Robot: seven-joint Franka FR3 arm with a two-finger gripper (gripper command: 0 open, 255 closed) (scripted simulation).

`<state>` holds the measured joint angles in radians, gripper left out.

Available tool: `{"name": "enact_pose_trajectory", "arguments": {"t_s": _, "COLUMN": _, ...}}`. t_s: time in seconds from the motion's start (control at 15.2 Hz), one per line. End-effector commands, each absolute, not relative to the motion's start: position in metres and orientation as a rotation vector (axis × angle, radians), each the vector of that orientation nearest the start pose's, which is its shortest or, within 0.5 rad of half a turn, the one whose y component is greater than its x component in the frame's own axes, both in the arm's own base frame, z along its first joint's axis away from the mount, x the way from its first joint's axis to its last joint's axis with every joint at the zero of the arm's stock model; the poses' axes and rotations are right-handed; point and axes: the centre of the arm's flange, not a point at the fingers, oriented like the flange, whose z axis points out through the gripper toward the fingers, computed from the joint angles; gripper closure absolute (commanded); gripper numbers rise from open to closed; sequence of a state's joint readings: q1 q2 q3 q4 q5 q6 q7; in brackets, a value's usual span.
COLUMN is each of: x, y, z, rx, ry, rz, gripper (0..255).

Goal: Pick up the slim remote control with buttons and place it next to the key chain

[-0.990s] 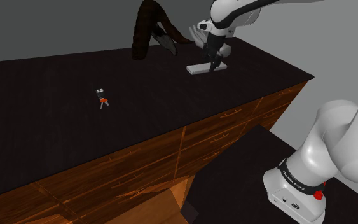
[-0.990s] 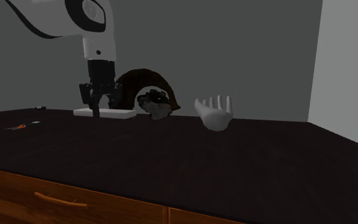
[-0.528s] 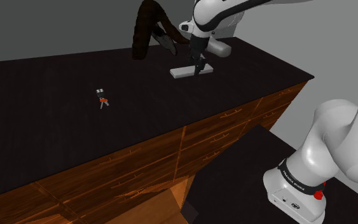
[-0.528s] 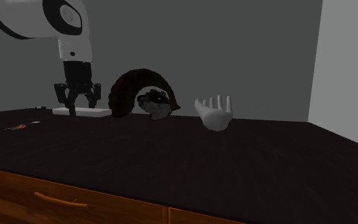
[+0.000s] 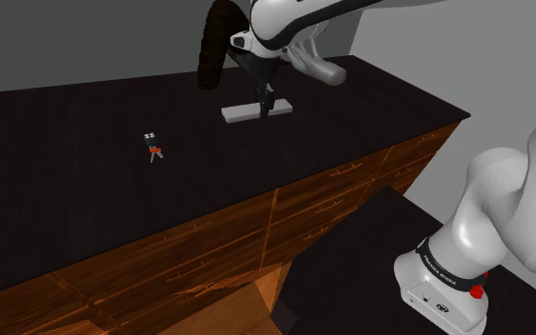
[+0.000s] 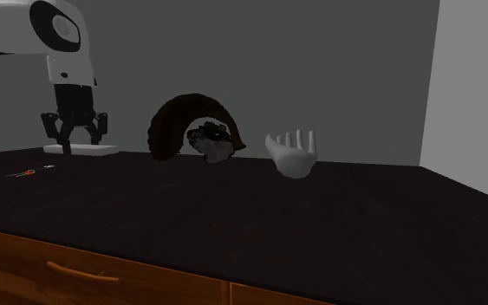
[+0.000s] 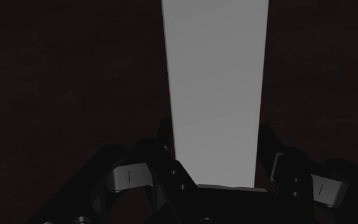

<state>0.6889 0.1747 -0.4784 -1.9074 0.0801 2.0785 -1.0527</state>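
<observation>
Gripper (image 5: pixel 265 103) is pinching the remote control (image 7: pixel 214 89): in the wrist view both black fingers press against its long edges near one end, and the rest of the slab runs out ahead of the hand. Change since a second ago: arm and remote have travelled together toward the shoulder view's left, away from the brown arch-shaped thing (image 6: pixel 185 117) and white hand model (image 6: pixel 292 154), in the direction of the key chain (image 5: pixel 152 149). So the pick looks done and this is the carry leg, roughly midway. The remote is held low over the dark counter (image 5: pixel 85 200); can't tell if there is a gap under it or if it skims the top. It lies flat and level, with most of its length sticking out to one side of the fingers. The key chain is still well apart from it, small, with an orange bit, lying on open counter. Look of the remote: slim, long, flat rectangular slab, plain light grey, straight edges, no buttons or markings drawn on the face shown. A smooth, thin body gripped off-centre could pivot if bumped on set-down.
</observation>
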Motion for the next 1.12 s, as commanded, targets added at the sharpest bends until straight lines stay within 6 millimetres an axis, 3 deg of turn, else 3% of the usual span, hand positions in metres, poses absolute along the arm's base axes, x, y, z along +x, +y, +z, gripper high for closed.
{"name": "enact_pose_trajectory", "arguments": {"t_s": 0.0, "x": 0.587, "y": 0.166, "z": 0.417, "rx": -2.578, "ry": -1.823, "rz": -0.02, "gripper": 255}}
{"name": "enact_pose_trajectory", "arguments": {"t_s": 0.66, "x": 0.609, "y": 0.296, "z": 0.417, "rx": -2.578, "ry": -1.823, "rz": -0.02, "gripper": 255}}
{"name": "enact_pose_trajectory", "arguments": {"t_s": 0.73, "x": 0.611, "y": 0.303, "z": 0.417, "rx": -2.578, "ry": -1.823, "rz": -0.02, "gripper": 255}}
{"name": "enact_pose_trajectory", "arguments": {"t_s": 1.06, "x": 0.611, "y": 0.303, "z": 0.391, "rx": -2.578, "ry": -1.823, "rz": -0.02, "gripper": 255}}
